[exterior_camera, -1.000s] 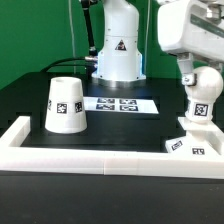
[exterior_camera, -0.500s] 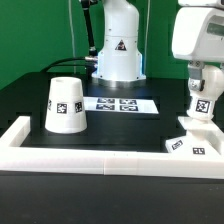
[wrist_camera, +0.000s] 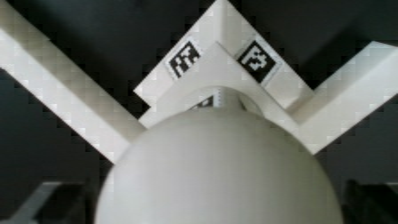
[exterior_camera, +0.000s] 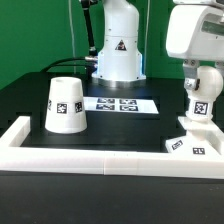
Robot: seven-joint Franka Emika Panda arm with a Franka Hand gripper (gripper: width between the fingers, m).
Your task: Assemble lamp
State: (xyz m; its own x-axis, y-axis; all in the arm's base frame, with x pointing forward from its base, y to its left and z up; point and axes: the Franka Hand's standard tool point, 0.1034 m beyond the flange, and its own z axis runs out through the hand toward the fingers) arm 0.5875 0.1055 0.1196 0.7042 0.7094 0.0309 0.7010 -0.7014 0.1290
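Observation:
The tapered white shade (exterior_camera: 63, 105) stands wide end down on the black table at the exterior view's left. My gripper (exterior_camera: 200, 78) is open around the rounded bulb piece (exterior_camera: 200, 100), which stands upright at the exterior view's right. It is right over the small square base (exterior_camera: 194, 143), which lies in the corner of the white frame. In the wrist view the bulb (wrist_camera: 214, 165) fills the foreground, with the tagged base (wrist_camera: 222, 65) just beyond it. The bulb rests on the base. The fingers show at both sides of the bulb.
The white frame wall (exterior_camera: 90, 158) runs along the front and both sides. The marker board (exterior_camera: 122, 103) lies in the middle of the table. The robot's base (exterior_camera: 118, 55) stands at the back.
The wrist swung a little to the exterior view's right and then back left. The bulb stays on the base between the open fingers. The shade has not moved.

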